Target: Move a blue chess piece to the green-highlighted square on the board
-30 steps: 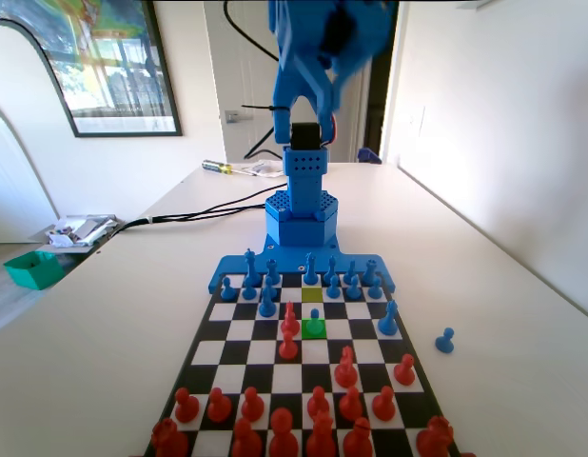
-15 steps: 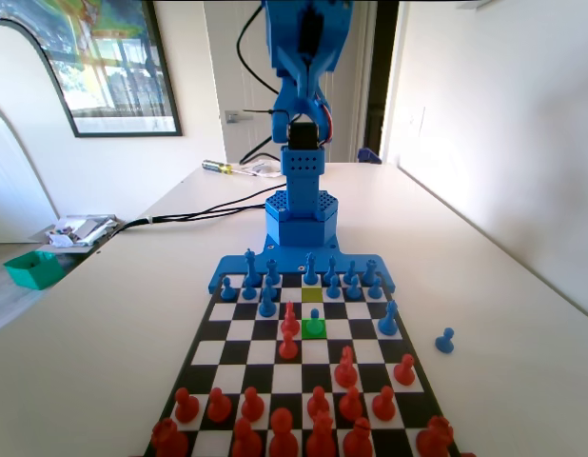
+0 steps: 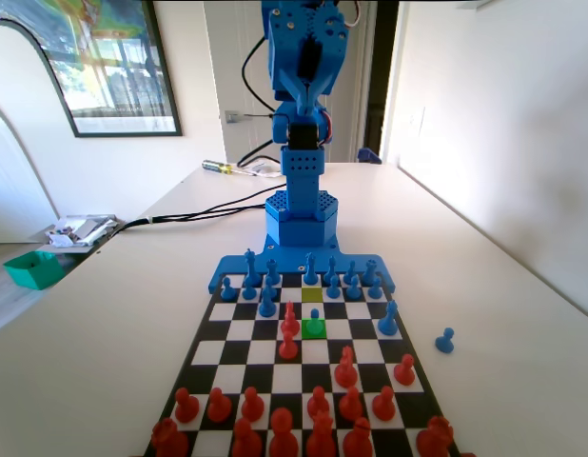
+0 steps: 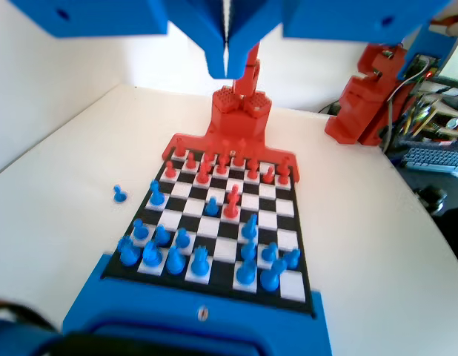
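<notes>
1. Since the blue chess piece (image 3: 315, 324) stands on the green-highlighted square (image 3: 315, 332) of the board (image 3: 370, 335), the step left appears to be retreat; the claw (image 4: 227, 65) hangs high, jaws pressed together, empty.
2. Lift clear above the back-row pieces; leave the stray pawn (image 3: 445, 340) on the tabletop (image 3: 503, 286).

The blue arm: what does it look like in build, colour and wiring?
The blue arm is all blue printed plastic, with blocky segments on a perforated hexagonal base. Black and red cables loop beside its upper joints. The gripper has two blue wedge-shaped jaws tapering to a narrow seam.
</notes>
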Robot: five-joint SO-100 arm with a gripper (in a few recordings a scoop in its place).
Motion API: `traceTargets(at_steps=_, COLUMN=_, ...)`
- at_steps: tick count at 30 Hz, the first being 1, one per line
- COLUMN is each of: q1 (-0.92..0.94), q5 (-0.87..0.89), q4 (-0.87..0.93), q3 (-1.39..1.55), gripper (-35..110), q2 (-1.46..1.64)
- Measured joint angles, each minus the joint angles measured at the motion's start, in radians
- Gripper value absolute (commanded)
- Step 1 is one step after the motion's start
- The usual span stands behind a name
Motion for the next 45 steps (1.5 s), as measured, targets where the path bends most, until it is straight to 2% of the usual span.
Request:
traceTargets(at_steps=18, q1=0.011, q5=0.0, q4=-0.026, q3=0.017, gripper=1, q2=0.149)
traceTargets(at_steps=45, q1=0.017, q5=0.0, q4=-0.026, q3=0.018, gripper=1, q2=0.152)
